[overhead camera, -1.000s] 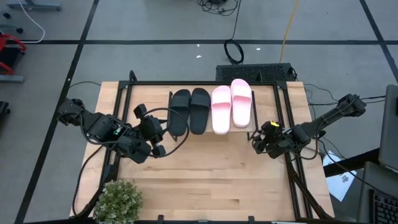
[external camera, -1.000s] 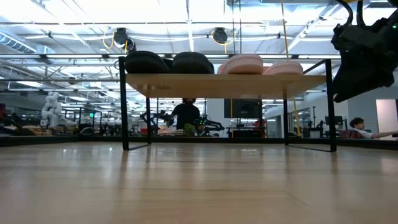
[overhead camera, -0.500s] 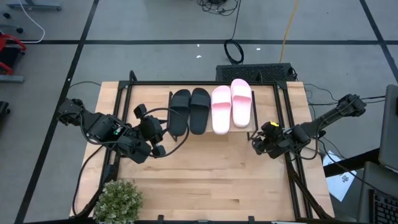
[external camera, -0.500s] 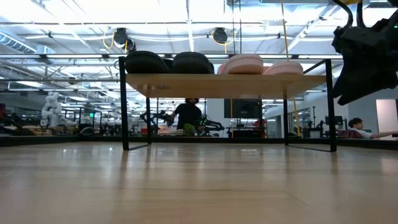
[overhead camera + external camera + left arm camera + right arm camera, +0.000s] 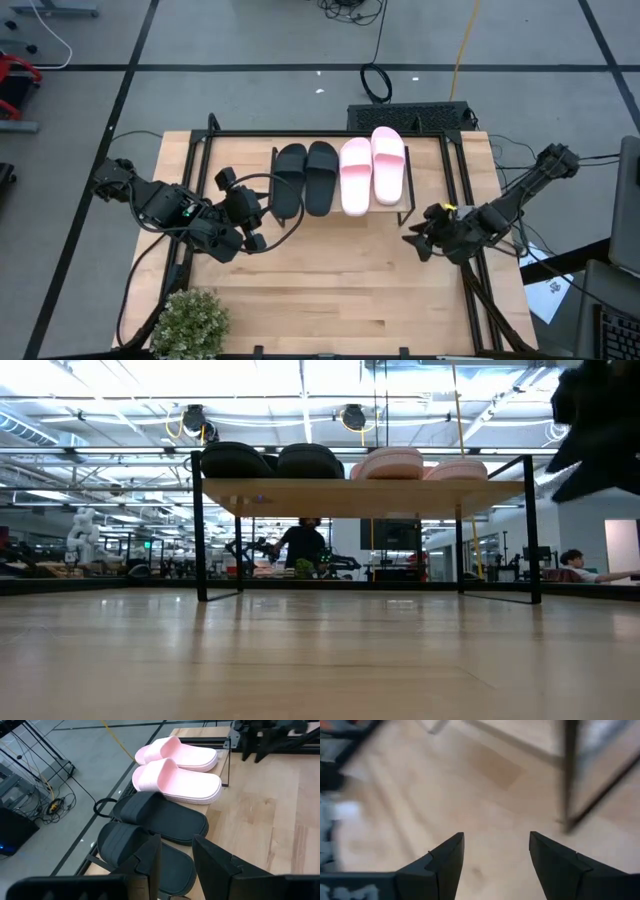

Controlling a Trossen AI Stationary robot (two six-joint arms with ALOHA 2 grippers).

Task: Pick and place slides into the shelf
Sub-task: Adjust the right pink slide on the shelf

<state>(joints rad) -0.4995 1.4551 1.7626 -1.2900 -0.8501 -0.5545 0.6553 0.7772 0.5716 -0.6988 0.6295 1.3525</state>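
Two black slides [image 5: 305, 178] and two pale pink slides [image 5: 372, 170] lie side by side, soles down, on the plank top of the shelf [image 5: 360, 496]. The left wrist view shows them too, the black slides [image 5: 160, 820] nearer than the pink slides [image 5: 177, 777]. My left gripper [image 5: 256, 228] hovers left of the shelf, open, its fingers [image 5: 150, 862] holding nothing. My right gripper [image 5: 418, 243] hangs off the shelf's right near corner, open and empty over bare table [image 5: 495, 865]. It is a dark blur at the low view's top right [image 5: 600, 420].
A potted plant [image 5: 190, 320] stands at the table's near left corner. A black frame [image 5: 470, 250] runs along the table's sides, close to my right arm. The shelf's thin black legs [image 5: 198, 530] reach down to the tabletop. People show in the room behind [image 5: 300, 545].
My right gripper has swung a little toward the table's near edge, away from the shelf's right end, and has turned as it went. In the low view it has slid up and toward the picture's right edge.
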